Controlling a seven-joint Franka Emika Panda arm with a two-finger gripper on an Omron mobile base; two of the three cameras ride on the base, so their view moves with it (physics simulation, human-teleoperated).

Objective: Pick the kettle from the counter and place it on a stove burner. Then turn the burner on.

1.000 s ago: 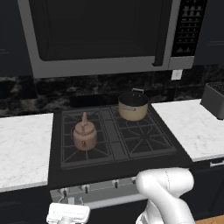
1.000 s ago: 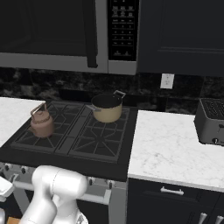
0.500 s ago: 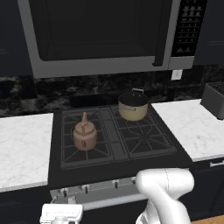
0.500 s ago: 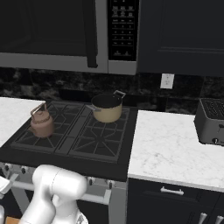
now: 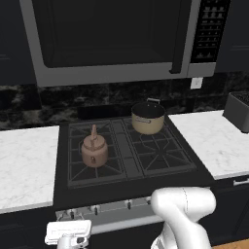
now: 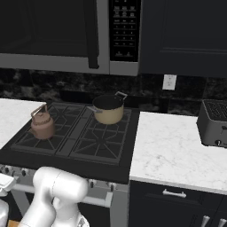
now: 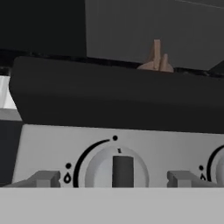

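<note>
- The kettle (image 5: 94,150) stands upright on the near-left stove burner (image 5: 87,168).
- The hand (image 7: 114,178) is released, fingers (image 7: 43,178) spread either side of the stove knob (image 7: 117,170).

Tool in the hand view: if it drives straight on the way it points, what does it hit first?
Most likely the stove knob, centred between the open tool tips. The knob's bar stands upright, pointing at its top mark. Depth is hard to judge, so I cannot tell how far off contact is. The kettle already sits on the front-left burner.
</note>
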